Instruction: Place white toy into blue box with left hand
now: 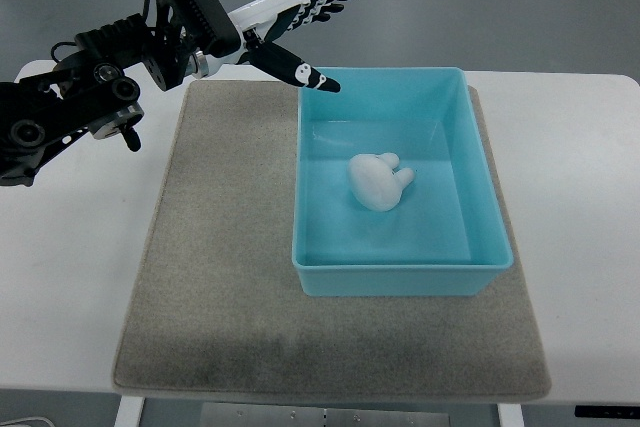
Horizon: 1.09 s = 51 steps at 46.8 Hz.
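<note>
White desk carries a grey-beige mat, which covers its middle and reaches close to the near edge. Blue box sits on the mat's right half, its right wall roughly along the mat's right edge.

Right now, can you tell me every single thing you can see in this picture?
white toy: one, white, a small soft-looking animal shape with ears, lying on the floor of the blue box, near its middle.
blue box: one, light blue, open-topped plastic bin, on the right half of the mat.
mat: one, grey-brown, fuzzy, flat on the table under the box.
table: one, white, under everything.
left hand: one, black and white, fingers stretched out and holding nothing, up in the air by the box's far left corner; its black arm comes in from the left edge.
right hand: not in the picture.
</note>
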Each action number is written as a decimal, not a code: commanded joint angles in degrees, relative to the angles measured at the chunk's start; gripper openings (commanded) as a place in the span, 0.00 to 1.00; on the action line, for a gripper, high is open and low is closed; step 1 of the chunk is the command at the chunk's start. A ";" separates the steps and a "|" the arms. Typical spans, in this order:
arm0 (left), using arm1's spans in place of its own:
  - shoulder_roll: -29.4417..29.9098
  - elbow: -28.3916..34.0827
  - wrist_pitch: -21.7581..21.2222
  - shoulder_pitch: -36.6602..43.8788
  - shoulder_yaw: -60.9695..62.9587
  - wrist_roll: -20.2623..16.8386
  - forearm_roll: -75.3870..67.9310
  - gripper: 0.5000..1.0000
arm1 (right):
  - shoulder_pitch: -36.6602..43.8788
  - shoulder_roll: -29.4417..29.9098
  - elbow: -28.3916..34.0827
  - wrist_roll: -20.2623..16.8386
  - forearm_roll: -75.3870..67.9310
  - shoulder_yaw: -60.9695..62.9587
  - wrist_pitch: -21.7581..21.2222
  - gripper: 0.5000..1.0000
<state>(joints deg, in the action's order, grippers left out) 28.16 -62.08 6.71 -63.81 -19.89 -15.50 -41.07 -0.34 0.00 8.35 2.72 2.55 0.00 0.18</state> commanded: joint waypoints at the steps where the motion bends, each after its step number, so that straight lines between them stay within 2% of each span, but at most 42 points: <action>1: 0.40 3.01 2.87 0.01 -0.32 0.03 6.34 1.00 | -0.01 0.00 0.00 0.00 0.00 0.00 0.00 0.87; 12: 0.93 16.72 17.63 0.27 -2.25 0.03 18.39 1.00 | -0.01 0.00 0.00 0.00 0.00 0.00 0.00 0.87; 22: 1.11 24.46 28.29 0.97 -2.96 0.38 26.56 1.00 | -0.01 0.00 0.00 0.00 0.00 0.00 0.00 0.87; 26: 1.28 27.01 28.29 1.50 -2.96 1.61 29.82 1.00 | -0.01 0.00 0.00 0.00 0.00 0.00 0.00 0.87; 34: 1.55 28.51 28.29 4.66 -3.84 6.97 39.92 1.00 | -0.01 0.00 0.00 0.00 0.00 0.00 0.00 0.87; 46: 2.60 27.89 28.29 9.49 -6.56 19.18 54.25 1.00 | -0.01 0.00 0.00 0.00 0.00 0.00 0.00 0.87; 51: 2.60 27.89 28.29 10.99 -7.70 22.44 56.89 1.00 | -0.01 0.00 0.00 0.00 0.00 0.00 0.00 0.87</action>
<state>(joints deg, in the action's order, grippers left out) 30.71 -34.19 35.01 -53.68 -26.84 5.31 14.46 -0.35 0.00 8.35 2.73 2.55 0.00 0.18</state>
